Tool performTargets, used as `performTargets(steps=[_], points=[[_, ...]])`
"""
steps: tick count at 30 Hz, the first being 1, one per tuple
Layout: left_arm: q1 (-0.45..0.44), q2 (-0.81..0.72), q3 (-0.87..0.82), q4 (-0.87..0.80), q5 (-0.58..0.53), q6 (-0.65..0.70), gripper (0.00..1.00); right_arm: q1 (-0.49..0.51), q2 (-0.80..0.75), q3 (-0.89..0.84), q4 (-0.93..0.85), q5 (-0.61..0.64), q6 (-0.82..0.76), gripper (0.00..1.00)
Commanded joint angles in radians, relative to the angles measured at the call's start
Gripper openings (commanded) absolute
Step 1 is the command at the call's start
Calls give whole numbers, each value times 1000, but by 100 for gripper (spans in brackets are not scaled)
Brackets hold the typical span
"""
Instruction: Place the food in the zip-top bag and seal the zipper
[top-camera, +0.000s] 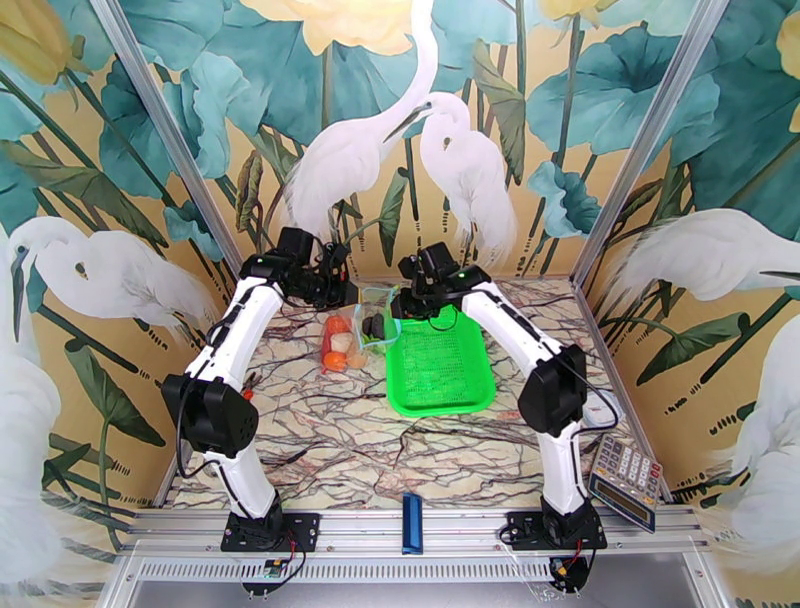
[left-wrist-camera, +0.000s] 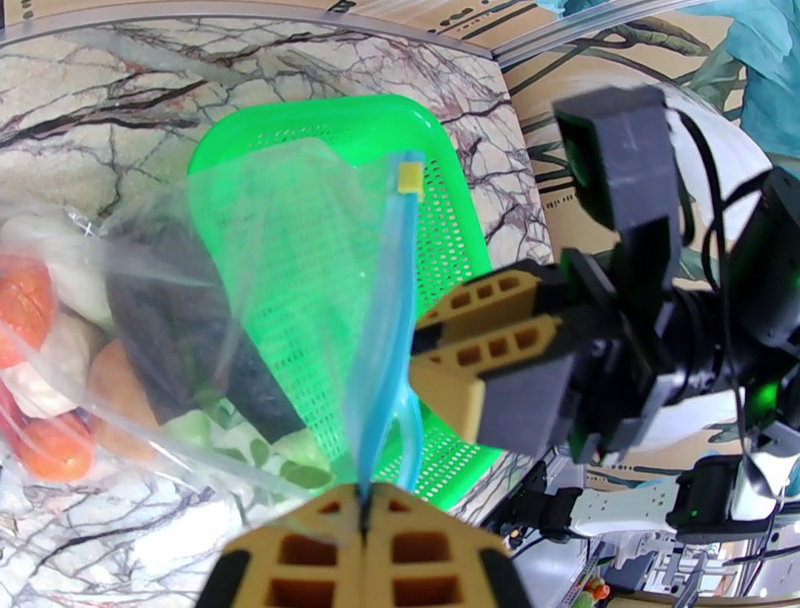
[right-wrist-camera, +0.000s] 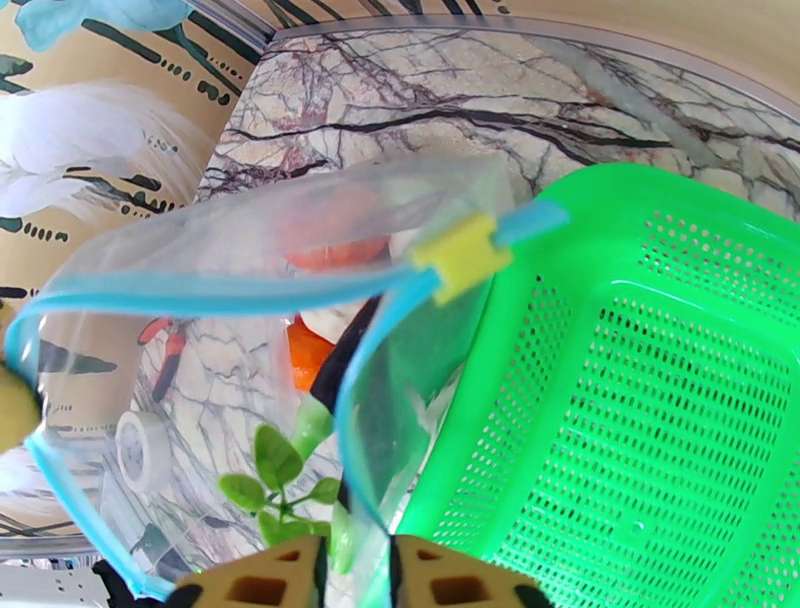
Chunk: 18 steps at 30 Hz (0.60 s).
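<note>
Zip-top bag (top-camera: 346, 334): we find its long axis running near to far, mouth raised at the far end. The left gripper (left-wrist-camera: 365, 495) is clenched on the zipper (left-wrist-camera: 385, 330). We cannot tell whether the right gripper (right-wrist-camera: 357, 552) grips.

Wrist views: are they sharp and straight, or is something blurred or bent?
Left wrist view: the edge of the table bows, fisheye-like; the zipper is sharp, the food hazy behind the zip-top bag film. Right wrist view: same bowing; yellow slider and green basket are crisp.

Filled zip-top bag (top-camera: 345, 338) beside green basket (top-camera: 440, 372), blue bar (top-camera: 412, 524) well apart
</note>
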Motion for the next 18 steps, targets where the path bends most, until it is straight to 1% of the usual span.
performTargets(steps=[1,5,10,13,14,15,18], points=[[-6,14,45,-36,29,21,3,2,6,32,25,-21,23,13],[-9,31,81,-68,30,33,3,2,-12,34,63,-61,63,5],[-19,62,153,-119,25,51,3,3,-54,-11,215,-147,186,2],[-20,77,196,-146,8,61,3,3,-84,-26,271,-154,222,2],[-20,78,205,-153,3,64,3,3,-89,-14,258,-141,209,16],[-19,79,211,-155,1,64,3,3,-90,4,219,-113,180,28],[-19,83,221,-156,4,64,3,1,-94,50,84,-14,68,40]])
